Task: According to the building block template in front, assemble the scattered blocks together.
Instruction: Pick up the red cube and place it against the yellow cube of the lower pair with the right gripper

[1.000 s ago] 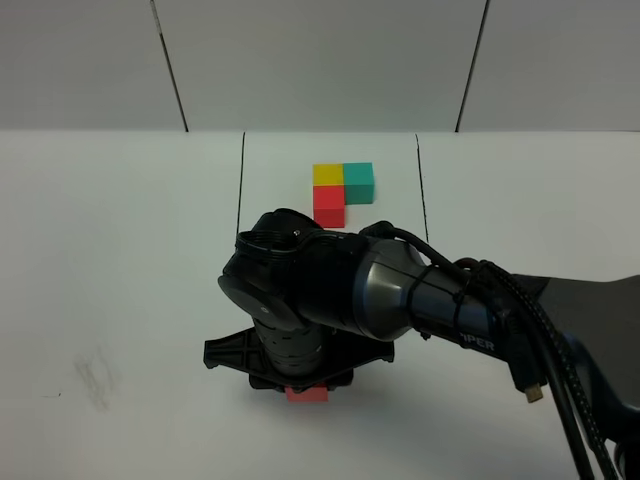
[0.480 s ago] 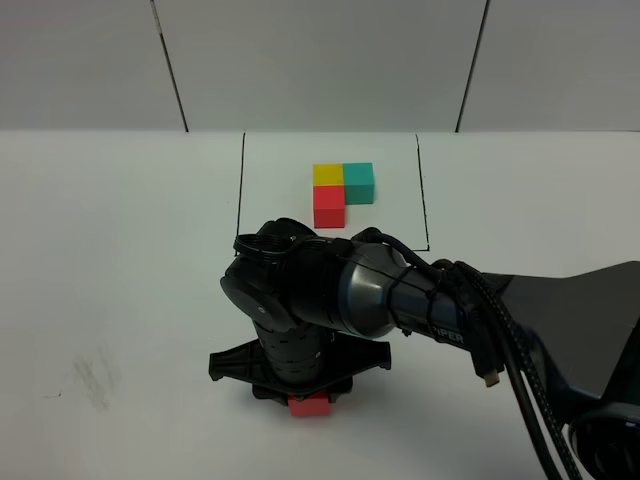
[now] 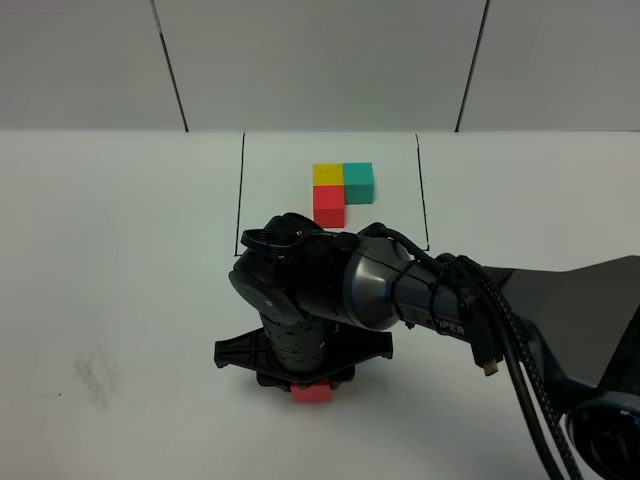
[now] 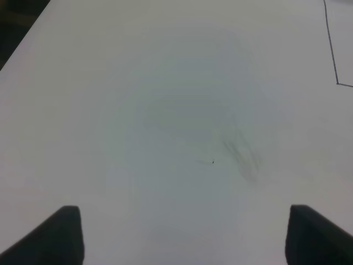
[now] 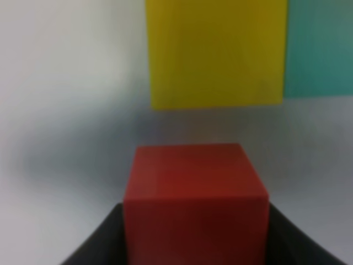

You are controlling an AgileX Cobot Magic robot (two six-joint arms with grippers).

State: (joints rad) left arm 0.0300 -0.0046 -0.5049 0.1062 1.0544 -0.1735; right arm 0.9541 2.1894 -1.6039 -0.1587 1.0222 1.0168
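The building block template, a yellow (image 3: 327,174), teal (image 3: 359,181) and red (image 3: 329,206) cube in an L, lies at the back inside a thin black outline (image 3: 241,190). My right gripper (image 3: 308,384) reaches across the middle, pointing down, shut on the loose red cube (image 3: 311,392) at the table. In the right wrist view the red cube (image 5: 196,190) sits between the fingers (image 5: 102,240), with the loose yellow cube (image 5: 218,52) just beyond it and the loose teal cube (image 5: 320,47) beside the yellow one. The arm hides both in the high view. My left gripper (image 4: 182,237) is open over bare table.
The right arm's bulky wrist (image 3: 320,290) and its cables (image 3: 500,340) cover the table's front middle. A grey smudge (image 3: 95,375) marks the table at the front left and also shows in the left wrist view (image 4: 240,154).
My right gripper with the red cube dipped toward the front edge, then came back, ending slightly to the right. The template has not moved.
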